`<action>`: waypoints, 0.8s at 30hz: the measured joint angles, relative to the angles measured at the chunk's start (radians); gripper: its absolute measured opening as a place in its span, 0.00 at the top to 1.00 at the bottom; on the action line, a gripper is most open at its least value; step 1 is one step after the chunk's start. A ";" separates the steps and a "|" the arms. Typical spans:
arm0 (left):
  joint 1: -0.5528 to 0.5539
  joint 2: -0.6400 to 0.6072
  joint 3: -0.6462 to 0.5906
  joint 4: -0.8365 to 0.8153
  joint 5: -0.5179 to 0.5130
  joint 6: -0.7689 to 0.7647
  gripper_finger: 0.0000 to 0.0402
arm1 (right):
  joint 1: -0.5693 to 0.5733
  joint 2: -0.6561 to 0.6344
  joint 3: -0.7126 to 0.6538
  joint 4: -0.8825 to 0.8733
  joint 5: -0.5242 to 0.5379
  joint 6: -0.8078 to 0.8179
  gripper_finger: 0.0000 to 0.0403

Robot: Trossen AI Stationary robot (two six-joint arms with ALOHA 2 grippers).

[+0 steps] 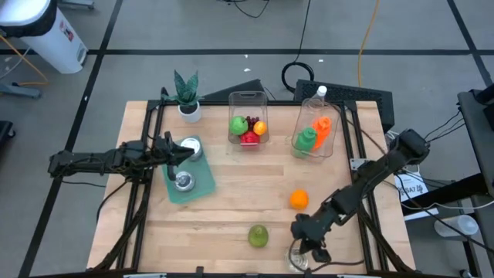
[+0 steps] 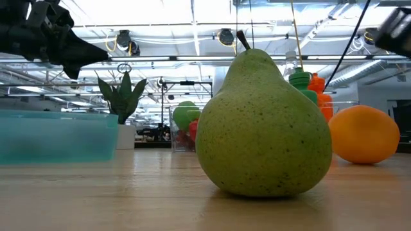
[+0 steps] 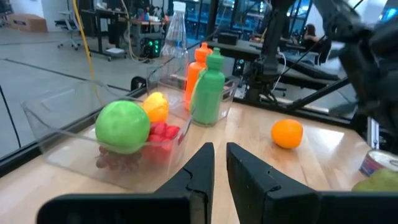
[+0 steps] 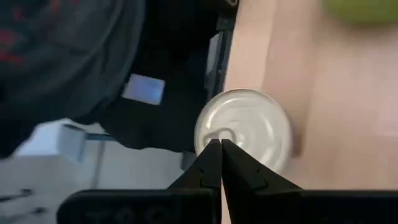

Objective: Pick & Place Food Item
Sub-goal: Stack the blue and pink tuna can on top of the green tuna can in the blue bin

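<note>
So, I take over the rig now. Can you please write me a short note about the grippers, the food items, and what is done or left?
Left gripper: nearly shut, empty, over the teal tray, which holds two cans.
Right gripper: shut, empty, above a third can at the table's near edge.
Pear and orange: loose on the table.
Clear bin: fruit inside.
Done: nothing is held.
Left: probably picking and placing the can, pear and orange; the destination is unclear.

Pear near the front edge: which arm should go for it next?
Right, probably. The right pincer, shut, hovers above a can just beside the pear; the left pincer, nearly shut, hangs over the teal tray.
</note>
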 joint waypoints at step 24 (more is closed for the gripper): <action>-0.004 0.000 0.000 0.019 0.001 -0.046 0.88 | -0.204 0.261 0.005 0.067 0.002 -0.004 1.00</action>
